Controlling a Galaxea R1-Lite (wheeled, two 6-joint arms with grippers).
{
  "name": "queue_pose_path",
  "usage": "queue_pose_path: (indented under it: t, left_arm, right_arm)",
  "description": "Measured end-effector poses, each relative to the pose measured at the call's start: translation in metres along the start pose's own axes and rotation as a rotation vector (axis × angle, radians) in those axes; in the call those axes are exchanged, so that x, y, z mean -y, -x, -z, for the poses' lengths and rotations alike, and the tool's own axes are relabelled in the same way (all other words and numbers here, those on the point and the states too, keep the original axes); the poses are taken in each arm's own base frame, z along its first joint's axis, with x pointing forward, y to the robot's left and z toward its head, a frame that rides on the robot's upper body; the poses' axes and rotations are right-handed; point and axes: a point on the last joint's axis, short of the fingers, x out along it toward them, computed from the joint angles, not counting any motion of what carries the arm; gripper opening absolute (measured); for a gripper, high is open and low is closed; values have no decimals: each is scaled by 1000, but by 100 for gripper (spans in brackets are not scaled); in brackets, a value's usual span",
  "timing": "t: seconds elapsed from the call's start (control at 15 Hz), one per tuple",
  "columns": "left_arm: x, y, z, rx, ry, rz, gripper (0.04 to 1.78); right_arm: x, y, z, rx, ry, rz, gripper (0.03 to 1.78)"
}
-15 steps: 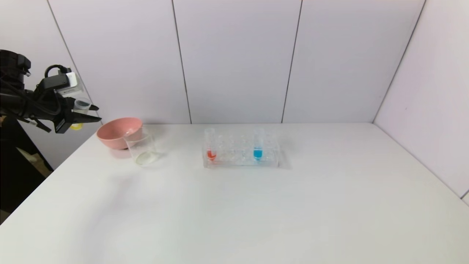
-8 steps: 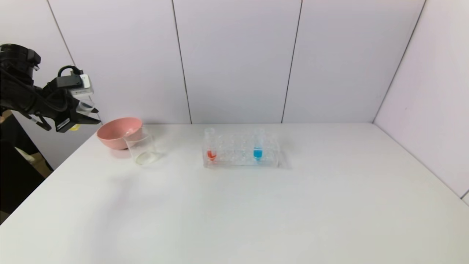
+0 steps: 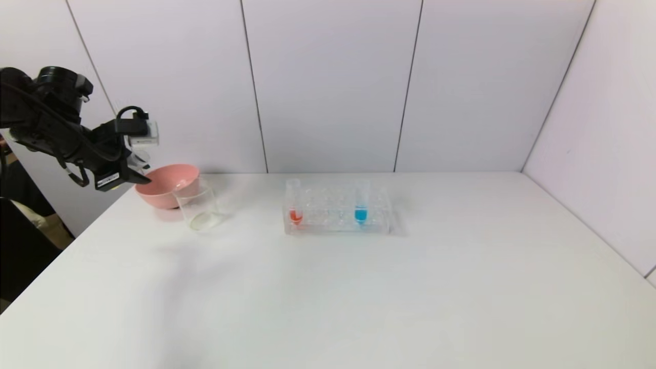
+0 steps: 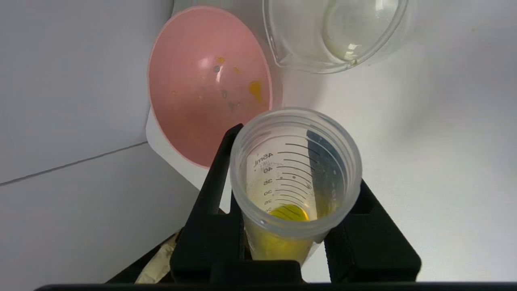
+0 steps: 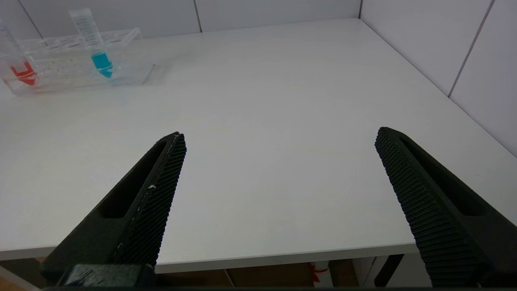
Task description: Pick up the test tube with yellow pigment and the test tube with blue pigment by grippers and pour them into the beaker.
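Note:
My left gripper (image 3: pixel 134 173) is at the far left, just left of the pink bowl and above the table's left edge. It is shut on the test tube with yellow pigment (image 4: pixel 295 182); the left wrist view looks into the tube's open mouth, with yellow liquid at its bottom. The beaker (image 3: pixel 197 207) stands in front of the bowl, with a thin pale film at its bottom; it also shows in the left wrist view (image 4: pixel 335 32). The test tube with blue pigment (image 3: pixel 361 205) stands in the rack (image 3: pixel 335 225). My right gripper (image 5: pixel 278 161) is open and empty over the table's near edge.
The pink bowl (image 3: pixel 166 184) sits at the back left, touching the beaker, with small yellow stains inside (image 4: pixel 206 81). A tube with red-orange liquid (image 3: pixel 294 207) stands at the rack's left end. Walls close the back and right sides.
My left gripper has moved slightly down and turned a little with the yellow tube, still just beside the pink bowl. Nothing else has moved.

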Motion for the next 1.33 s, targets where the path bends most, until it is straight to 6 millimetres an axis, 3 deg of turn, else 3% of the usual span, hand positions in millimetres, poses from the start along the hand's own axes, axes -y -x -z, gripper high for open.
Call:
queue_pose_path:
  t: [1.33]
  left_arm:
    - [9, -23, -19, -157, -47, 19, 54]
  right_arm:
    - [0, 0, 0, 0, 0, 0, 171]
